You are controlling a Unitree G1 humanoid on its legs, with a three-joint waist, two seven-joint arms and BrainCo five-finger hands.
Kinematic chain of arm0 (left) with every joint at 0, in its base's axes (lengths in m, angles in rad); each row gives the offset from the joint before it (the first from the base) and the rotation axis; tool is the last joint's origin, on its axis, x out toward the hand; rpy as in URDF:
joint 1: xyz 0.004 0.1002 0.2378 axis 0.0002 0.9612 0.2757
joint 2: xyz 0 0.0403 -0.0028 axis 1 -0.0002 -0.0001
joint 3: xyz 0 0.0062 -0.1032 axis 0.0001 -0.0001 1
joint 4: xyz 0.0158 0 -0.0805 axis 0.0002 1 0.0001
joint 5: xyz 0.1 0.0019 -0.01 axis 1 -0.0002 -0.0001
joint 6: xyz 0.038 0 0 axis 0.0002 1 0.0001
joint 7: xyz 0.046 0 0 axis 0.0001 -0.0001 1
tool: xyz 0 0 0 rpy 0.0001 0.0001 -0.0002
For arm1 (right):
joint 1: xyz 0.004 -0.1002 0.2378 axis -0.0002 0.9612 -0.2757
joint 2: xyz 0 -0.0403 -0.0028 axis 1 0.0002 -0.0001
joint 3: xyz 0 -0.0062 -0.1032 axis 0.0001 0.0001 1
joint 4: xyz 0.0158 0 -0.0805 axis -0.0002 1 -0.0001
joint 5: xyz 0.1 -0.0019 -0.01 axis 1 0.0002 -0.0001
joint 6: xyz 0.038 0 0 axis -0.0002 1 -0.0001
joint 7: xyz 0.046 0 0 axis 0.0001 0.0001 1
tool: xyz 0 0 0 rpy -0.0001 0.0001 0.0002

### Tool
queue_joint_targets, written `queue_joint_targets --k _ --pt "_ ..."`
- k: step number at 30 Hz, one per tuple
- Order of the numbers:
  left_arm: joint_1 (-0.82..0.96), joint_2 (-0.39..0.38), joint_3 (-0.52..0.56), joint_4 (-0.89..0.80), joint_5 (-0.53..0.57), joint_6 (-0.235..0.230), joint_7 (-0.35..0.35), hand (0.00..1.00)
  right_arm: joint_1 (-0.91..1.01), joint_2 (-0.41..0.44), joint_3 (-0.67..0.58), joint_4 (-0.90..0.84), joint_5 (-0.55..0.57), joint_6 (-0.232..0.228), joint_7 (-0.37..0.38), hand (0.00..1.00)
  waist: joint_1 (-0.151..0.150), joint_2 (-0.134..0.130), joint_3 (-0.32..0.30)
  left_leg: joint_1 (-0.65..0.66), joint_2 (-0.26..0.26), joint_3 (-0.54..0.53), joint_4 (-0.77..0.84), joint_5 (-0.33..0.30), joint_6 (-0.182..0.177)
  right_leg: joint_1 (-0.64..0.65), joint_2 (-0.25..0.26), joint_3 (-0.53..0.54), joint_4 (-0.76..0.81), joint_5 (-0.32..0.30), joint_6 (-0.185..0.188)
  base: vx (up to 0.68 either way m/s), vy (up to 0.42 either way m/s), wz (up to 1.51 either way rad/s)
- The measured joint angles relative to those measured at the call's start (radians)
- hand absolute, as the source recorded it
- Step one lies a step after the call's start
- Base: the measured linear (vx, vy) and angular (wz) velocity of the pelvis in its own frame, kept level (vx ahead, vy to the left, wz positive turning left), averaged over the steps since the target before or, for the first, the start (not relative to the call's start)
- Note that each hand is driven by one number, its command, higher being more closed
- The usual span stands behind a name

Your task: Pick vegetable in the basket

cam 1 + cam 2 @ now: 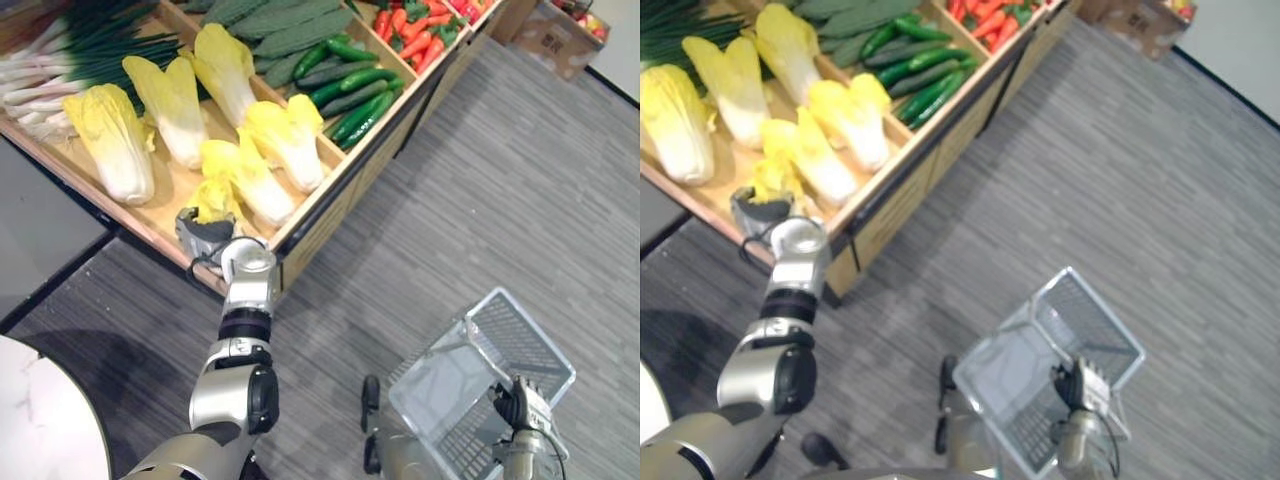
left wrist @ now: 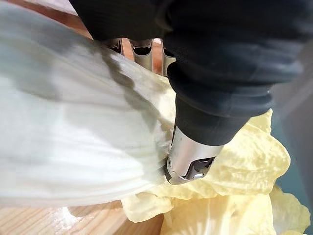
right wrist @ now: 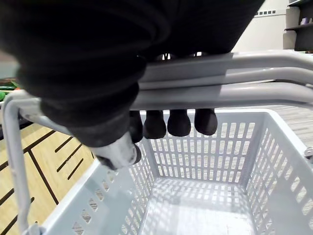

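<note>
My left hand [image 1: 205, 238] reaches over the front edge of the wooden produce stand [image 1: 335, 200] onto a napa cabbage [image 1: 222, 192] with a white stalk and yellow leaves. In the left wrist view the cabbage [image 2: 73, 132] lies between my fingers [image 2: 142, 49] and thumb [image 2: 188, 159], which curl round its stalk. Low at the right, my right hand [image 1: 522, 405] carries a grey plastic basket [image 1: 480, 370]. In the right wrist view its fingers [image 3: 178, 122] wrap the basket's handle [image 3: 220, 81], and the basket [image 3: 195, 147] has nothing inside.
Several more napa cabbages [image 1: 110, 145] lie in the same compartment. Green onions [image 1: 80, 60] are at the far left, cucumbers [image 1: 345, 85] and red peppers [image 1: 415, 35] further right. A cardboard box [image 1: 555, 35] stands at the top right, a white round table [image 1: 40, 420] at the lower left.
</note>
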Motion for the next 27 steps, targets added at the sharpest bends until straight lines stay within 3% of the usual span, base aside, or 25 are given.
queue_joint_targets --k 10,19,27 --pt "0.017 -0.074 -0.004 -0.187 0.004 -0.005 0.015 1.0 -0.001 0.003 -0.008 0.007 0.0 0.024 -0.019 1.0 0.016 0.018 0.018 0.016 0.0 -0.055 0.007 0.0 0.001 0.055 -0.013 -0.046 0.0 0.0 0.0 -0.03 0.007 0.15" --pt "0.059 -0.096 -0.05 -0.288 0.022 -0.018 -0.009 1.0 0.003 0.001 -0.045 0.02 0.0 0.041 -0.02 1.0 0.057 0.064 0.013 0.014 -0.001 -0.095 0.019 -0.001 0.003 0.083 -0.023 -0.079 0.0 0.0 0.0 -0.04 0.0 0.1" --pt "0.097 -0.1 -0.112 -0.374 0.088 -0.019 -0.048 1.0 0.006 -0.011 -0.062 0.019 0.0 0.066 -0.014 1.0 0.064 0.106 -0.016 0.022 -0.003 -0.119 0.017 0.003 0.007 0.103 -0.027 -0.098 0.0 -0.001 0.001 -0.04 -0.001 0.06"
